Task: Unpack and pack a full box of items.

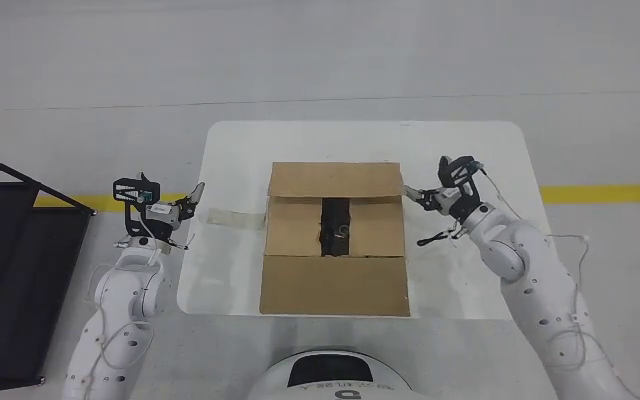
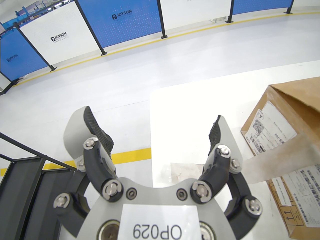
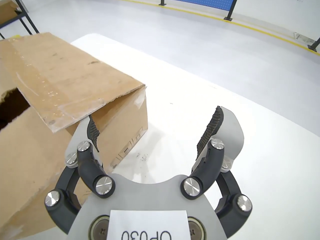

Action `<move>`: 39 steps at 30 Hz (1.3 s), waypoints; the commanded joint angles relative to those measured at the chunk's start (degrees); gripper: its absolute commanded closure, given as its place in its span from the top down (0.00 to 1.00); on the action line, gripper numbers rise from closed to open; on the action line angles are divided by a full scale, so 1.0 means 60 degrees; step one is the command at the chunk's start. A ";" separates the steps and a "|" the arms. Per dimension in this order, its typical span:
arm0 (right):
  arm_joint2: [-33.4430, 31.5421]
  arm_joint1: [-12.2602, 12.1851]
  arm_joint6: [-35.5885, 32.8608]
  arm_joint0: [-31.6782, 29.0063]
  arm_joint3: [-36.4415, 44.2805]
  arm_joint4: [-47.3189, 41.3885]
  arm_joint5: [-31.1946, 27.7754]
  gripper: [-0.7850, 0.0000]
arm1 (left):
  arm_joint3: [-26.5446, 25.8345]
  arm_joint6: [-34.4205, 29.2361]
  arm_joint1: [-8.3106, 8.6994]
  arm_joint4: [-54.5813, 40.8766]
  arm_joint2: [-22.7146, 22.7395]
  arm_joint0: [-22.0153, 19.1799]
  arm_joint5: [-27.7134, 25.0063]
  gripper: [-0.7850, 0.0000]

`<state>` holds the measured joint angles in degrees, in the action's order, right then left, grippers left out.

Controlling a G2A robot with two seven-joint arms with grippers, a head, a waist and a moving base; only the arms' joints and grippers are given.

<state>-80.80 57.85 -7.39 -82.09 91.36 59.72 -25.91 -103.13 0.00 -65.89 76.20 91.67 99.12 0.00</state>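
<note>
Left gripper (image 2: 152,116), right gripper (image 3: 155,116) spread wide, empty — box (image 1: 300,232) contents barely visible.

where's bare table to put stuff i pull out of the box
Widest bare patch: the table right of the box, beyond the right gripper. A bare strip also runs along the far edge behind the box. The left side is tighter: tape strip and left gripper.

White worktop (image 1: 470,290), rounded corners. Brown cardboard box (image 1: 335,285) sits abt mid-worktop; near top flap folded out, far one leaning in over the box, dark gap btwn the two inner flaps. Pale translucent strip (image 1: 228,215) lies flat on worktop at box's left side, one end touching the box.
</note>
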 commanded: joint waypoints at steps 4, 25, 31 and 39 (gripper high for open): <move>0.0061 0.0045 -0.0338 0.0532 0.0165 -0.0594 -0.0152 1.00 | 0.0000 0.0000 0.0000 0.0000 0.0000 0.0000 0.0000 1.00; 0.2736 0.0898 -0.5170 0.4916 -0.3625 -0.2746 0.2219 1.00 | 0.0000 0.0000 0.0000 0.0000 0.0000 0.0000 0.0000 1.00; 0.1618 0.0609 -0.4423 0.3854 -0.2409 -0.3523 0.0313 1.00 | 0.0000 0.0000 0.0000 0.0000 0.0000 0.0000 0.0000 1.00; 0.1618 0.0609 -0.4423 0.3854 -0.2409 -0.3523 0.0313 1.00 | 0.0000 0.0000 0.0000 0.0000 0.0000 0.0000 0.0000 1.00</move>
<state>-71.06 61.51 -33.94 -58.93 76.86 38.59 -23.96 -103.13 0.00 -65.89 76.20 91.67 99.12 0.00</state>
